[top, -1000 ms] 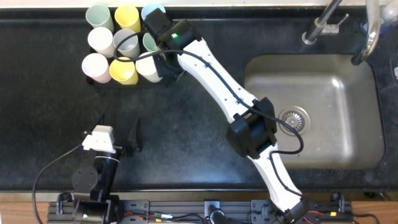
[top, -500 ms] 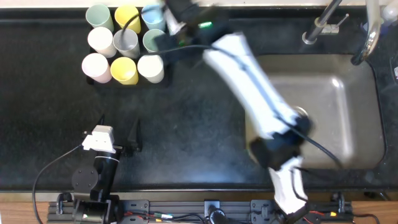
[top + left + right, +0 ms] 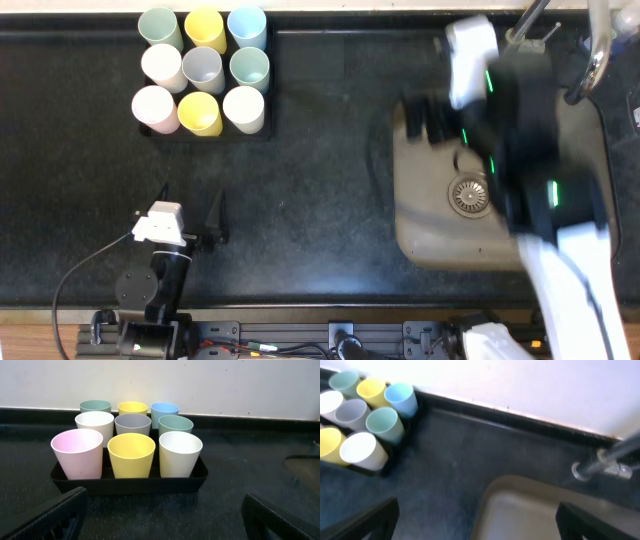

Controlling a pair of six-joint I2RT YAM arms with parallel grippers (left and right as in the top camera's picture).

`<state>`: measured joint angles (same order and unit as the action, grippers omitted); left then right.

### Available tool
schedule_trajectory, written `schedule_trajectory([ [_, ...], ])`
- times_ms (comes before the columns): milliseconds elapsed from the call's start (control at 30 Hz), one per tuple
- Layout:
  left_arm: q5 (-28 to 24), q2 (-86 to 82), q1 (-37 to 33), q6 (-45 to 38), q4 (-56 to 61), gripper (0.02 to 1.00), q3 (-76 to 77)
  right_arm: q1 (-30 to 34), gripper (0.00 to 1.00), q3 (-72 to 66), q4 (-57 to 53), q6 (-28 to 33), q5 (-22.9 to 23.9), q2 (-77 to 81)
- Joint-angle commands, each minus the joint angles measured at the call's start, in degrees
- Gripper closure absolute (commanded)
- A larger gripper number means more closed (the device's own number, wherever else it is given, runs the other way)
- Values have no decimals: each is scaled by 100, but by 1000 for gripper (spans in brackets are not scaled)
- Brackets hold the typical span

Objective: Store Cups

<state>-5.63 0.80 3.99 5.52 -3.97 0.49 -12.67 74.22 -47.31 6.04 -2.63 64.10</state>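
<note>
From above, the nine cups (image 3: 203, 68) stood upright in three rows of three inside a black tray (image 3: 268, 120) at the far left of the dark counter (image 3: 320, 200); the far row ran pale green, yellow, blue; the middle row white, grey, green; the near row pink, yellow, white. My left claw (image 3: 190, 208) sat close to my base, on the near side of the tray and well apart from it, its fingers spread with nothing between them. My right arm stretched over the sink (image 3: 425, 235), and my right claw (image 3: 425, 118) hung near the sink's far corner on the tray's side, well apart from the cups; from this height I could not tell how its fingers stood; the faucet (image 3: 520, 35) rose at the sink's far edge.

Through my left wrist, the tray (image 3: 130, 485) lay straight ahead on the counter (image 3: 225, 505), every cup mouth-up and each one touching or just beside its neighbours; the pink, yellow and white cups stood nearest me, the pale wall (image 3: 225, 385) behind the last row; my left claw (image 3: 165, 495) was spread wide and held nothing.

Through my right wrist, the cups (image 3: 384, 422) showed off to one side in their tray (image 3: 395, 455), the blue one at the corner next to the wall (image 3: 520, 380); the sink (image 3: 530, 510) curved beneath me, with the faucet (image 3: 605, 460) nearby; my right claw (image 3: 477, 505) was spread wide, pinching nothing.
</note>
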Motion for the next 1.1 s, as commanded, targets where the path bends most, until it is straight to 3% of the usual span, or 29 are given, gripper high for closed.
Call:
schedule_trajectory([
  [33, -76, -31, -61, -103, -24, 18, -2, 48, 3, -1847, 1032, -66, -50, -1821],
  [267, -76, -31, -61, -103, -24, 18, -2, 240, 3, -4551, 2846, -92, -48, -4524],
  [533, -76, -31, -61, -103, -24, 18, -2, 1008, 3, -6089, 3899, -94, -52, -6157],
  [867, -76, -31, -61, -103, -24, 18, -2, 776, 3, -7300, 4732, -92, -92, -6393],
  [1100, -76, -31, -61, -103, -24, 18, -2, 798, 5, -7394, 4304, -90, 76, -6389],
])
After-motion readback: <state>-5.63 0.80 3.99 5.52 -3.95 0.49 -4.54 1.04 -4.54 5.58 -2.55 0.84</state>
